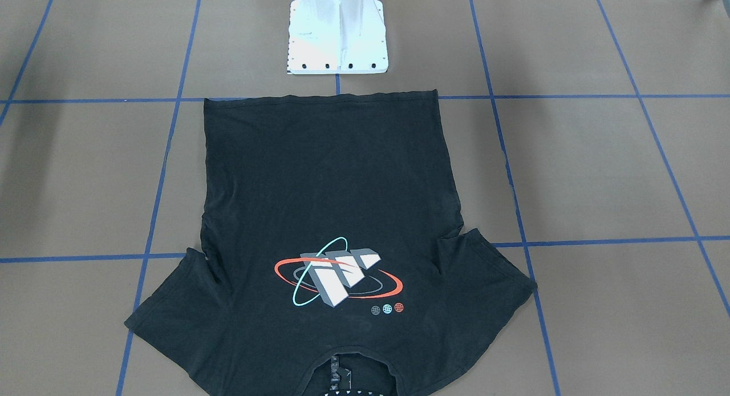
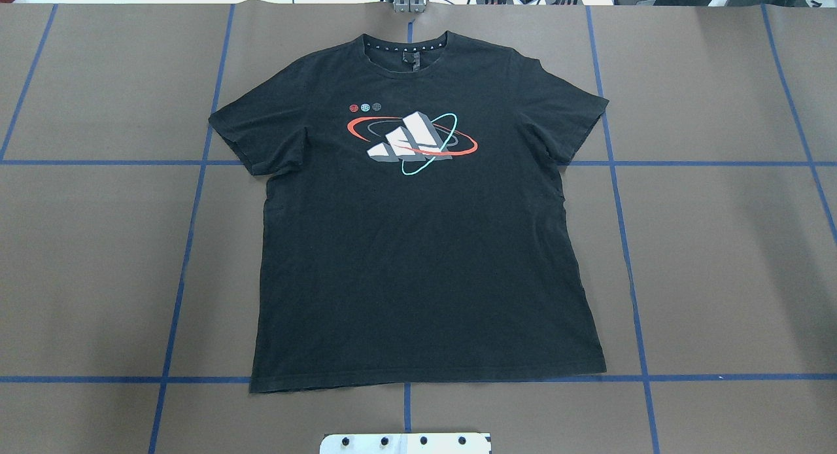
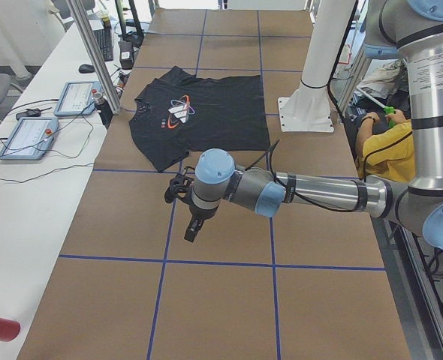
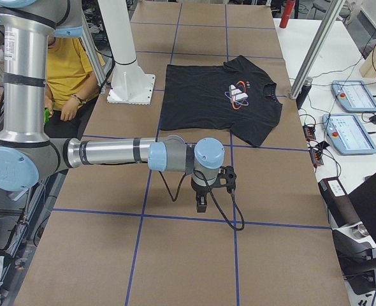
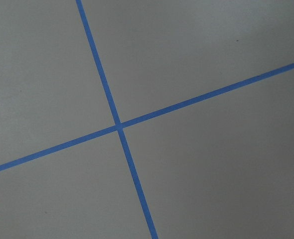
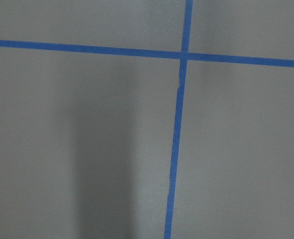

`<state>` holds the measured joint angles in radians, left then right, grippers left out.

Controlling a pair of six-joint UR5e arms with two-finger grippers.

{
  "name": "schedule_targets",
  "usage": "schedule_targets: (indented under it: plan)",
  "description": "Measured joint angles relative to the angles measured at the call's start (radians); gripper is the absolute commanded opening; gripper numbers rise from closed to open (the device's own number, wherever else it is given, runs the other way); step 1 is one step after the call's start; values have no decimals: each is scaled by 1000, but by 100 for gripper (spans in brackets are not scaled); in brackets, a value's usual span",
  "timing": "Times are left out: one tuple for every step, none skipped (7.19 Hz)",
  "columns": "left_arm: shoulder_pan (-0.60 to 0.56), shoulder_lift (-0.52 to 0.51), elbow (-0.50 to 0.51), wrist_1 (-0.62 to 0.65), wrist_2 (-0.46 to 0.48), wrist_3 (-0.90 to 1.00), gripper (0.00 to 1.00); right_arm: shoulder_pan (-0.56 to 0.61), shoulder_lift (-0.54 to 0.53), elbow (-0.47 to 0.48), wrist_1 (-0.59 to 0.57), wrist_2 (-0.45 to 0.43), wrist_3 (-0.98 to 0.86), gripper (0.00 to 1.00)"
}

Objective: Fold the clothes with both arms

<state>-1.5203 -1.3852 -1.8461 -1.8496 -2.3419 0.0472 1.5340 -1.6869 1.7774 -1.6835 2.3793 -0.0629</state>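
The clothes are one black T-shirt (image 2: pixel 418 244) lying flat and spread out, graphic side up, on the brown table (image 2: pixel 719 244). Its hem is toward the robot's base and its collar toward the far edge. It also shows in the front view as the T-shirt (image 1: pixel 331 185). Neither arm appears in the overhead or front view. In the left side view my left gripper (image 3: pixel 194 229) hangs over bare table, well short of the T-shirt (image 3: pixel 206 120). In the right side view my right gripper (image 4: pixel 201 203) likewise hovers away from the T-shirt (image 4: pixel 207 102). I cannot tell whether either is open or shut.
The white pedestal base (image 1: pixel 337 42) stands just behind the shirt's hem. Blue tape lines (image 5: pixel 118 124) grid the table. A seated person in a yellow shirt (image 4: pixel 67 70) is behind the robot. Control tablets (image 3: pixel 26 139) and cables lie on the white side bench.
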Motion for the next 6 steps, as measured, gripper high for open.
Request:
schedule_targets:
  plan:
    - [1,0,-1,-2,0,1,100,0,0,0,1,-1,0,100]
    - [1,1,-2,-4,0,6,100,0,-1,1,2,-1,0,100]
    - [1,5,-3,-6,0,10,100,0,-1,1,2,5,0,100]
    - [2,8,-4,-6,0,11,100,0,-3,0,5,10,1,100]
    - [2,10,-4,-6,-1,9,100,-1,-7,-2,9,12,0,100]
    - [2,12,-4,-7,-2,7,100,-2,-8,0,11,15,0,100]
